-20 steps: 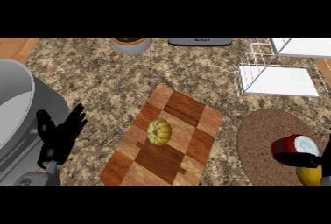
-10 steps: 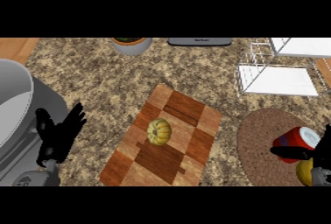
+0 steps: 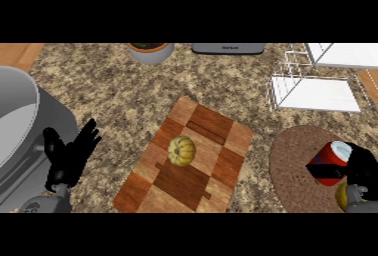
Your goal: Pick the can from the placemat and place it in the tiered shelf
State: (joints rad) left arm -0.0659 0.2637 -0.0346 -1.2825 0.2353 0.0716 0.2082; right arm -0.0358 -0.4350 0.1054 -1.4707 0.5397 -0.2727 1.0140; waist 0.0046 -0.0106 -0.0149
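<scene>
Right hand [image 3: 362, 167] curls around the tilted can [image 3: 328, 162] over the placemat [image 3: 295, 165], ready for the shelf [image 3: 314, 92] beyond, while the left hand [image 3: 70, 155] rests open.

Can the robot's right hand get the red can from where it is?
Probably yes. The right hand is already against the can on the placemat, its fingers seemingly curled round it, with nothing in between.
</scene>
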